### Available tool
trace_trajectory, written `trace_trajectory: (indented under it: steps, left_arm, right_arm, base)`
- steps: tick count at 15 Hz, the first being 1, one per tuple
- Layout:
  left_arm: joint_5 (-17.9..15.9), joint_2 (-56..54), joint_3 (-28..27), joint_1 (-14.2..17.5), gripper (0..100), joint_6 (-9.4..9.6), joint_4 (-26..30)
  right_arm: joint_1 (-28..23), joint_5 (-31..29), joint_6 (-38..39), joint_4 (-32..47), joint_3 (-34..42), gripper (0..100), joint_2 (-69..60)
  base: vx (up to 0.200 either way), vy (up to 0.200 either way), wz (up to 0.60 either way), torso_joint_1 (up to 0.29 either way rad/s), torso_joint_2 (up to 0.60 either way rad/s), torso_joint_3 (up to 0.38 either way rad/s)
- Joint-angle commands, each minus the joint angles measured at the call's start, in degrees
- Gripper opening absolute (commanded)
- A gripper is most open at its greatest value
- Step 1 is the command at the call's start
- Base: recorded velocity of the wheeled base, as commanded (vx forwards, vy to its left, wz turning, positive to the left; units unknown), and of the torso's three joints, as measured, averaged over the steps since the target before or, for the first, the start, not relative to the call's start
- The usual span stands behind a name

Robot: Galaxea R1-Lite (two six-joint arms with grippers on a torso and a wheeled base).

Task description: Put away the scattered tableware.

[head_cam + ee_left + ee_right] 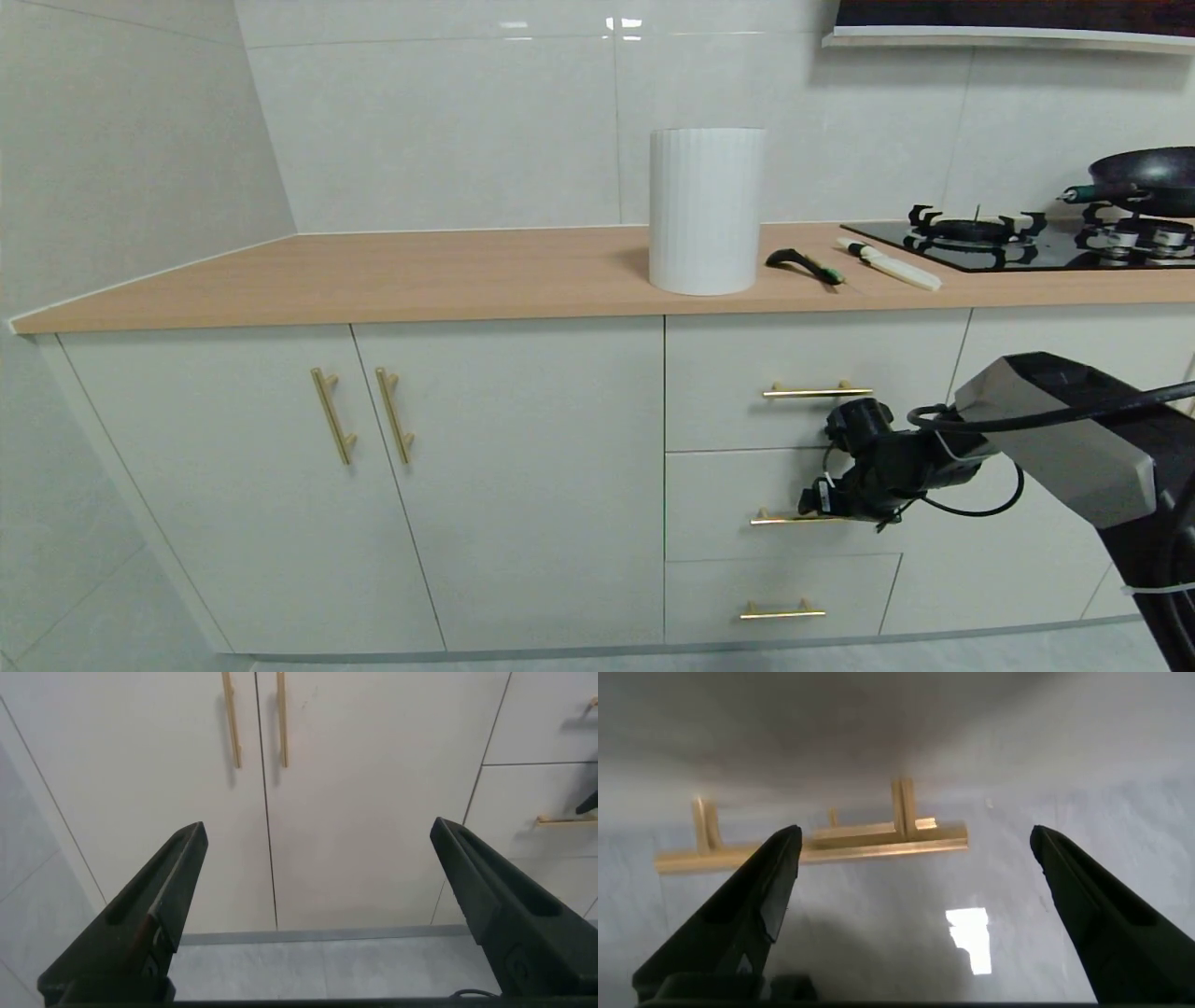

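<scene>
1. A run of cream cabinet fronts (pixel 523 467) fills the lower part of the head view. There are two doors on the left and a stack of three drawers on the right, all with gold bar handles.
2. A long wooden worktop (pixel 420 275) lies above the cabinets, against a white tiled wall.
3. A black glass gas hob (pixel 1027 254) is set into the far right of the worktop. A black frying pan (pixel 1144 177) sits on its rear burner.
4. A tall white ribbed cylindrical holder (pixel 707 210) stands upright on the worktop, above the drawer stack.
5. The right gripper (pixel 822 499) is at the right end of the gold bar handle of the middle drawer (pixel 784 519). Its fingers are spread wide and grip nothing. In the right wrist view the handle runs only partway across the gap at the fingertips. Whether a finger touches the handle cannot be told.
6. The left gripper (pixel 318 829) hangs low in front of the two cabinet doors. Its fingers are wide apart and it holds nothing.
7. A pale knife with a green band (pixel 892 265) lies flat on the worktop beside the hob.
8. A black utensil with a green handle (pixel 805 266) lies flat between the holder and the knife. It is near both and touches neither.
</scene>
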Motion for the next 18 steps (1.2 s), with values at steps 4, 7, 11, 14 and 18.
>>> trace_trajectory:
  steps: [4,7,11,14,18]
  left_arm:
    - [0.0,0.0,0.0,0.0,100,-0.01,0.0]
    - [-0.1,0.0,0.0,0.0,100,-0.01,0.0]
    - [-0.1,0.0,0.0,0.0,100,-0.01,0.0]
    - [0.0,0.0,0.0,0.0,100,-0.01,0.0]
    - [0.0,0.0,0.0,0.0,100,-0.01,0.0]
  right_arm:
    - [0.1,-0.1,0.1,1.1,1.1,100,-1.5]
    - [-0.2,10.0,0.0,-0.3,10.6,100,-13.4]
    - [-0.4,14.4,-0.6,-7.5,17.5,100,-14.9]
    - [-0.2,13.3,-0.7,-7.7,19.0,100,-14.8]
    - [-0.1,13.1,-0.7,-7.8,19.1,100,-14.6]
  base:
    - [0.0,0.0,0.0,0.0,0.0,0.0]
    - [0.0,0.0,0.0,0.0,0.0,0.0]
    - [0.0,0.0,0.0,0.0,0.0,0.0]
    - [0.0,0.0,0.0,0.0,0.0,0.0]
    - [0.0,0.0,0.0,0.0,0.0,0.0]
